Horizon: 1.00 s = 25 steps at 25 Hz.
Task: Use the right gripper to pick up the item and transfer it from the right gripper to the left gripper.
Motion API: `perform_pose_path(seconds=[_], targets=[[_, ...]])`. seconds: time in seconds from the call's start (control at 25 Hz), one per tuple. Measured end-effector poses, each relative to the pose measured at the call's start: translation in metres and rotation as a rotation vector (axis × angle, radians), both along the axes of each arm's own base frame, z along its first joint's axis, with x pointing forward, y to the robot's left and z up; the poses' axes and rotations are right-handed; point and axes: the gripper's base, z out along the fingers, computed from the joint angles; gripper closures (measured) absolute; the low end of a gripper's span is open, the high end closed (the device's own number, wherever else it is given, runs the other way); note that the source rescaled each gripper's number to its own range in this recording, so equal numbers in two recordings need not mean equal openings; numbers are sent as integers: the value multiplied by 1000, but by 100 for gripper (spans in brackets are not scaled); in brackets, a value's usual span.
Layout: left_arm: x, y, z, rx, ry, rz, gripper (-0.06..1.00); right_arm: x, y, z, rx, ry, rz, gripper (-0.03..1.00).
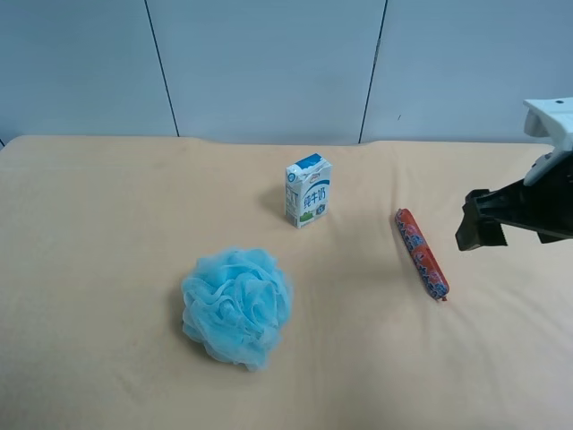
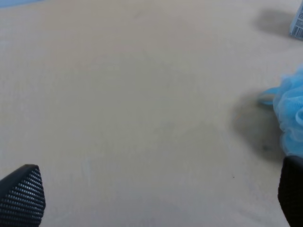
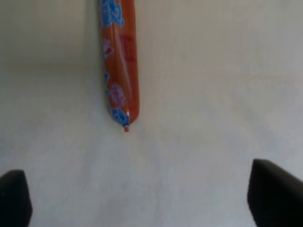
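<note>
A pale tan cloth-covered table (image 1: 89, 269) fills the exterior high view, with a blue-grey panelled wall (image 1: 269, 63) behind it. A blue-white milk carton (image 1: 308, 190) stands upright near the middle, and a fluffy light-blue bath pouf (image 1: 237, 306) lies nearer the camera, well apart from the carton. The item (image 1: 421, 253), a slim red-orange stick with blue-white patches, lies flat on the cloth toward the view's right, slanted, with nothing touching it. Beside it, at the right edge, the right gripper (image 1: 476, 222) reaches in under its white mount (image 1: 551, 121); its black claw points toward the item but is clear of it. In the right wrist view the same bare table (image 3: 213, 94) fills the picture and the item (image 3: 120, 61) lies ahead, its crimped end toward the camera. The right gripper (image 3: 144, 198) is spread wide, its two dark fingertips (image 3: 274, 194) at opposite edges with only cloth between them; it grips nothing. In the left wrist view the left gripper (image 2: 156, 196) is likewise wide apart and empty over the table (image 2: 118, 94), with one ribbed fingertip (image 2: 21, 196) showing at one corner. The bath pouf (image 2: 291, 118) shows at one edge and a corner of the milk carton (image 2: 298, 23) farther off.
</note>
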Motion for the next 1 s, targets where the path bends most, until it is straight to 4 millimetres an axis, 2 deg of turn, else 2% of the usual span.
perform_pose_path(seconds=[0.4,1.0], targets=[[0,0,0,0,0,0,-5,24,6,-34,-16,65,-13,15],[0,0,0,0,0,0,-5,47,12,-84,-37,143,-3,20]])
